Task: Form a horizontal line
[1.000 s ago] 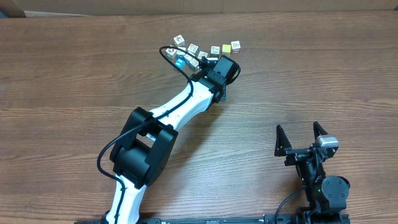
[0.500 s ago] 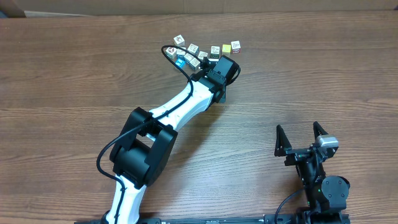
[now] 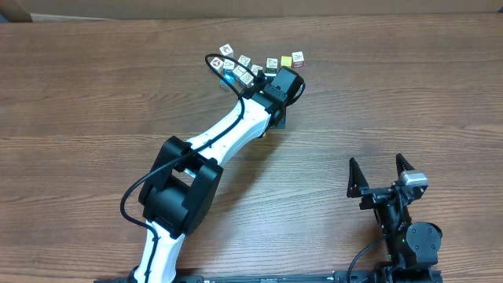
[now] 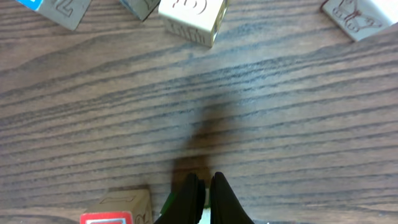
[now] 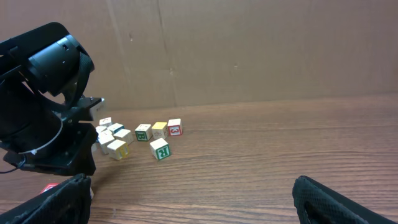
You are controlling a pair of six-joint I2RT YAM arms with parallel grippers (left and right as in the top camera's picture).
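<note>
The overhead camera looks straight down on the whole table (image 3: 78,118). The left wrist camera looks down very close; the right wrist camera looks low across it. All 3 share the cubes (image 3: 271,63).

Brown wood-grain table (image 3: 78,118), plain cardboard wall (image 5: 249,50) behind

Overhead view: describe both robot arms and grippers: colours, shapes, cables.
The left arm has white links, bulky black joints and a looping black cable. The left gripper has slim black fingers. The right arm is black with a grey block on top; the right gripper has two pointed black fingers.
</note>
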